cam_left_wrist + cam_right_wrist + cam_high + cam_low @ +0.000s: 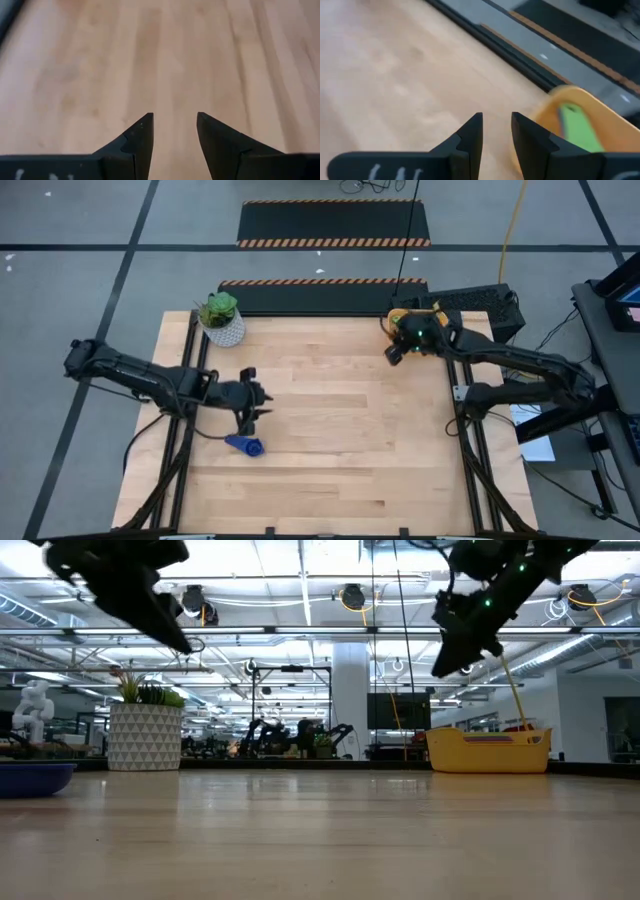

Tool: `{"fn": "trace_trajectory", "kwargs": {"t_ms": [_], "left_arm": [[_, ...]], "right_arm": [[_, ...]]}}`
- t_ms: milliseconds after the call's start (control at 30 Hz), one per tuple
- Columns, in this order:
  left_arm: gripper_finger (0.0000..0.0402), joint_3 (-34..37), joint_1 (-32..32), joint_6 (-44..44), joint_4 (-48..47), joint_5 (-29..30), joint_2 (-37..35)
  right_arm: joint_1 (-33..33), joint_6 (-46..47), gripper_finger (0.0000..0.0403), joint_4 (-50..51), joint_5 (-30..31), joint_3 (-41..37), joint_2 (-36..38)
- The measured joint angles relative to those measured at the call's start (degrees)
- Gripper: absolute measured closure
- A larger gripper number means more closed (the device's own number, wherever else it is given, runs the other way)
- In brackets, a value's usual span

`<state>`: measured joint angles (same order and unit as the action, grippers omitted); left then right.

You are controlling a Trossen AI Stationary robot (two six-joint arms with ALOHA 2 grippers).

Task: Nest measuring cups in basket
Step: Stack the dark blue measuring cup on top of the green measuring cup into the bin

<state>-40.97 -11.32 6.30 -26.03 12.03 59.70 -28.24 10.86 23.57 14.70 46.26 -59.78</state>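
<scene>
In the high view the right gripper (393, 352) hangs at the upper right of the table, its arm hiding most of the basket (402, 313), jaws apart and empty. The right wrist view shows mostly bare table, with the basket's rim and a blurred green measuring cup (580, 130) inside. The left gripper (262, 397), centre left, is spread and empty above bare wood, a blue measuring cup (245, 445) lying just below it.

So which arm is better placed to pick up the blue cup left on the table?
Left. Its hand hangs open just beside the blue cup, empty. The right hand is far off, up over the basket at the table's far corner.
</scene>
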Motion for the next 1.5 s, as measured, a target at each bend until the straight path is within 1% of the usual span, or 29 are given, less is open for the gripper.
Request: {"fn": "trace_trajectory", "kwargs": {"t_ms": [133, 233, 400, 500, 567, 633, 700, 967, 1167, 1267, 1333, 1500], "left_arm": [[0.0236, 0.00, -5.63, 5.60, -4.12, 0.00, 1.18], [0.0213, 0.00, -9.55, 9.27, -5.66, -0.05, 2.84], [0.0164, 0.02, -14.31, 15.34, -8.62, -0.07, 7.49], [0.0139, 0.04, -15.20, 18.55, -9.51, -0.89, 10.67], [0.0128, 0.04, -14.97, 20.95, -9.88, -3.24, 12.63], [0.0125, 0.04, -14.36, 23.35, -10.15, -5.90, 14.50], [0.0127, 0.04, -14.04, 24.53, -11.16, -6.54, 16.31], [0.0162, 0.02, -12.86, 26.82, -10.42, -7.57, 21.04], [0.0205, 0.56, -12.38, 27.75, -10.70, -7.72, 21.70], [0.0240, 1.82, -12.38, 27.71, -10.14, -8.32, 21.73], [0.0271, 3.19, -12.38, 28.00, -8.79, -9.60, 21.70], [0.0370, 6.09, -12.27, 27.82, -3.01, -10.71, 21.44]], "right_arm": [[6.13, -0.76, 0.0307, -4.12, 0.00, -0.51, 0.03], [9.63, -4.01, 0.0307, -6.90, -0.22, -0.79, 0.01], [14.09, -6.72, 0.0307, -7.14, -0.33, -0.81, -0.01], [15.65, -8.07, 0.0307, -7.97, -0.28, -0.81, -0.01], [16.40, -8.84, 0.0307, -9.00, -0.28, -0.85, -0.01], [16.86, -9.40, 0.0307, -9.61, -0.26, -0.85, -0.01], [17.04, -10.17, 0.0307, -9.77, -0.26, -0.85, -0.01], [17.11, -10.94, 0.0307, -10.25, 0.00, -0.85, -0.01], [17.11, -11.79, 0.0307, -12.13, 0.00, -0.85, -0.01], [17.11, -11.78, 0.0307, -12.30, 0.00, -0.85, -0.01], [17.11, -11.61, 0.0307, -12.32, 0.00, -0.85, -0.01], [17.11, -10.39, 0.0307, -13.46, 0.03, -0.85, -0.01]]}}
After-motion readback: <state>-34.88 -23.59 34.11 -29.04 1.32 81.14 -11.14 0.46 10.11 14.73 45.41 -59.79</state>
